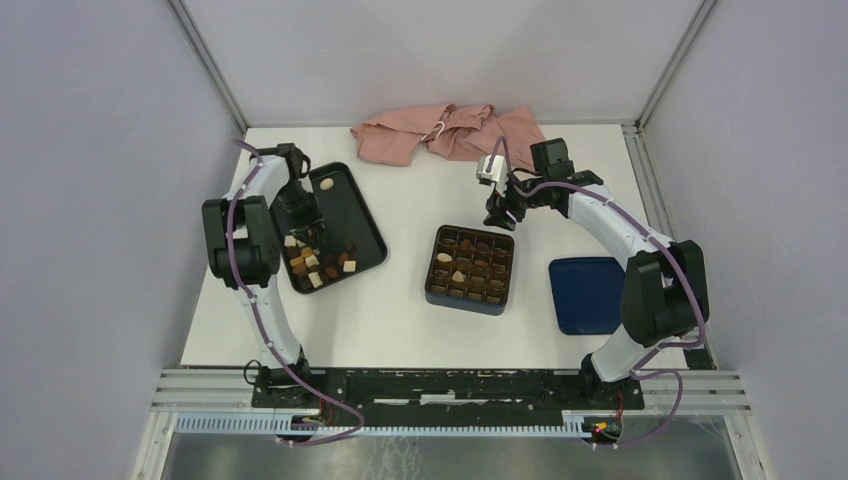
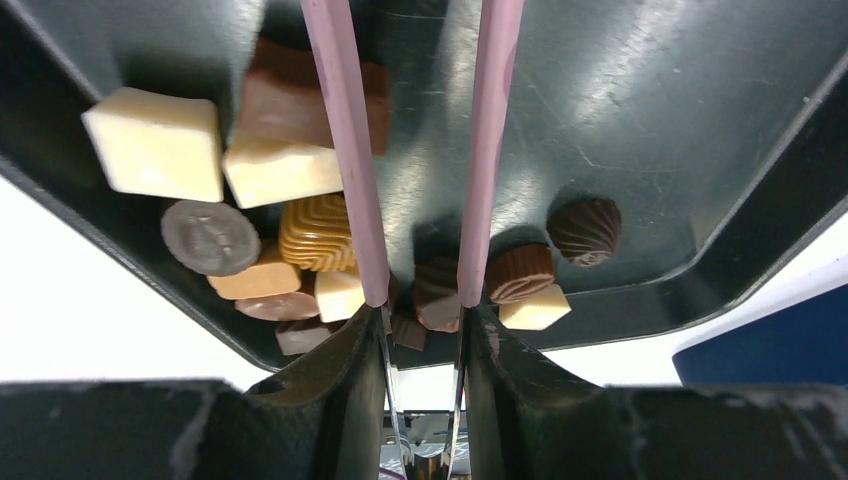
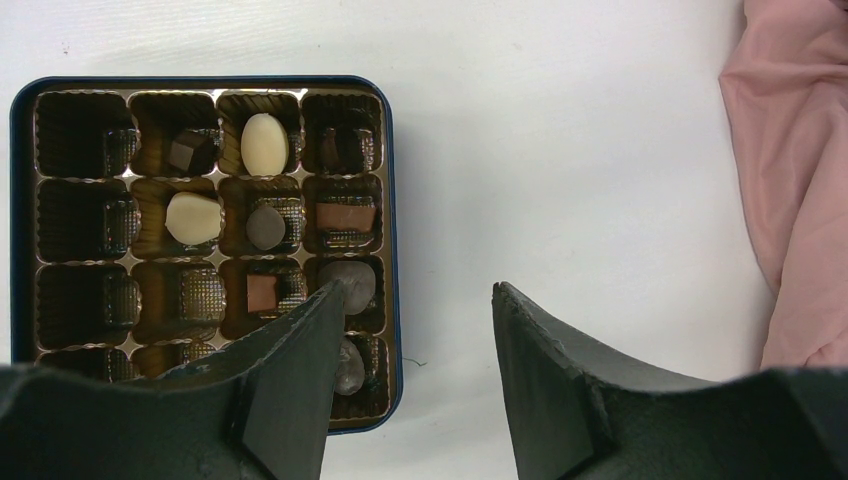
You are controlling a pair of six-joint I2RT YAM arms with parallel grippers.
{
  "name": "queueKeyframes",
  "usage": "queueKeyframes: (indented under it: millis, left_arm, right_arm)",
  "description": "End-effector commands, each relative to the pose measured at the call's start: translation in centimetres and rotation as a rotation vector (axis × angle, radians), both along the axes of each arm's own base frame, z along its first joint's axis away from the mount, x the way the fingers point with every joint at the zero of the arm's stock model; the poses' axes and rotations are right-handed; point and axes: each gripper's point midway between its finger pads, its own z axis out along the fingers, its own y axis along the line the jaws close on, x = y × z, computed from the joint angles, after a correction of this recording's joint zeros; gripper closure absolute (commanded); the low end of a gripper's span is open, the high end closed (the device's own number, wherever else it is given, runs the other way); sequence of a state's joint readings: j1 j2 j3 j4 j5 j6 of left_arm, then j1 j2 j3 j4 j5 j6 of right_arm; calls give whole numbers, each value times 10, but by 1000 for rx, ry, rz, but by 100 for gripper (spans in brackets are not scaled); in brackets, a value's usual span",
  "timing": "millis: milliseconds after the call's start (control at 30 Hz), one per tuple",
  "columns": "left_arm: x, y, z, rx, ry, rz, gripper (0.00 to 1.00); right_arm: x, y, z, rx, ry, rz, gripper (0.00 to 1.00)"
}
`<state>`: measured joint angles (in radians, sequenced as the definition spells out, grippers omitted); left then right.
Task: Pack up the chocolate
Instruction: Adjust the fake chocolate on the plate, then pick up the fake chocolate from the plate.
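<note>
Plain white tabletop, boxed in by flat grey wall panels on three sides. There are silver metal posts in the far corners and slotted aluminium rails along the near edge, where both arms are bolted. A crumpled pink cloth lies at the far edge.

The small chocolate pieces, dark brown, light brown and cream-white, are mostly heaped at the near end of a black rimmed plastic tray on the left. A few sit in single cells of the dark blue square box with the brown gridded insert, mid-table. A flat dark blue lid lies to its right.

The left gripper is down in the tray, jaws at a slim gap with one brown piece between the tips. It looks like it's against one tip, but honestly I can't tell whether it's actually pinched. The right gripper hangs over bare tabletop just beside the box, jaws well apart, nothing in them.

Hard bits: from above the left arm covers part of the tray, and the right arm's elbow hides the lid's right edge. The right wrist view loses part of the box's nearest row behind a finger. Two pink strips run on from the left fingertips across the tray floor, and I've no idea if they're reflections.
</note>
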<state>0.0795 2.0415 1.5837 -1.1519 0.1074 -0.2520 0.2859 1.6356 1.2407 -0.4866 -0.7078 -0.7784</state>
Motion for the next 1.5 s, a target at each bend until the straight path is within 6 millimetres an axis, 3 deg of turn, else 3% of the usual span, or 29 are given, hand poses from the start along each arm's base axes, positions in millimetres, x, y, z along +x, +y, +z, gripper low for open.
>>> queueKeyframes:
  millis: [0, 200, 467, 1000, 1467]
  left_arm:
    - [11, -21, 16, -50, -59, -67, 80]
    - [6, -53, 19, -103, -75, -130, 81]
    - [-9, -74, 18, -114, -77, -181, 79]
    - [-19, -75, 19, -76, -56, -216, 60]
    - [-23, -74, 21, -68, -46, -233, 60]
  right_arm:
    - [0, 3, 6, 28, -10, 12, 38]
    - [0, 3, 4, 30, -5, 12, 38]
    - [0, 3, 1, 29, -7, 13, 38]
    - [1, 2, 3, 26, -15, 11, 37]
    - [1, 2, 3, 20, -20, 7, 37]
